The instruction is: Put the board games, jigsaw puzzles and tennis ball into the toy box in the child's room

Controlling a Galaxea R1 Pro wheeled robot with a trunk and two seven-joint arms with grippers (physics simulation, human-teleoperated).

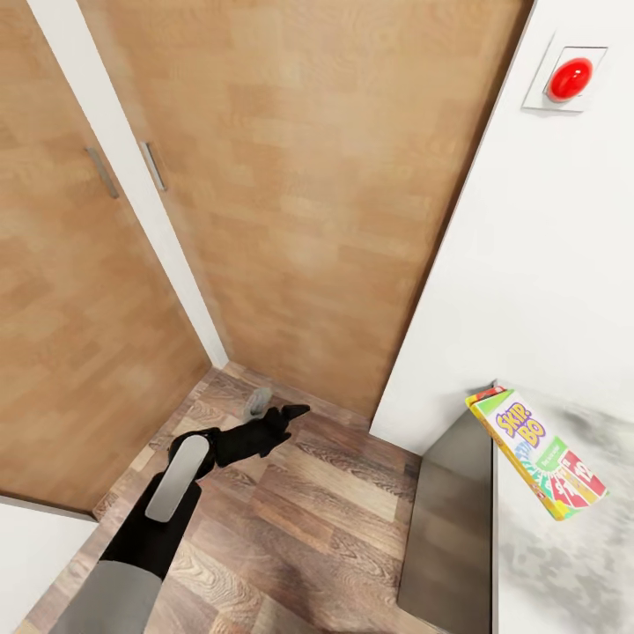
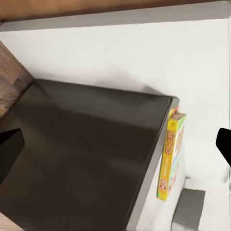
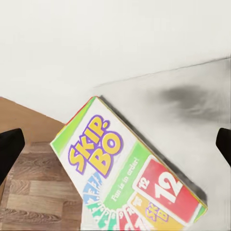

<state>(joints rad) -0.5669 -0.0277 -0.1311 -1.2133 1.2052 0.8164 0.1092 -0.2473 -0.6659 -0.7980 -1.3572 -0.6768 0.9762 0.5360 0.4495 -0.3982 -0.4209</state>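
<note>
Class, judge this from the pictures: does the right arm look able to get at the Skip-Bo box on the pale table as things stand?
Probably yes. In the right wrist view the Skip-Bo box lies face up on the pale table, straight ahead between the open fingertips, with nothing on top or in front. It looks very near.

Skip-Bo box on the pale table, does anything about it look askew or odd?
Yes. The Skip-Bo box lies skewed at the corner of the pale table, one end jutting past the edge above the floor. It looks undamaged.
</note>
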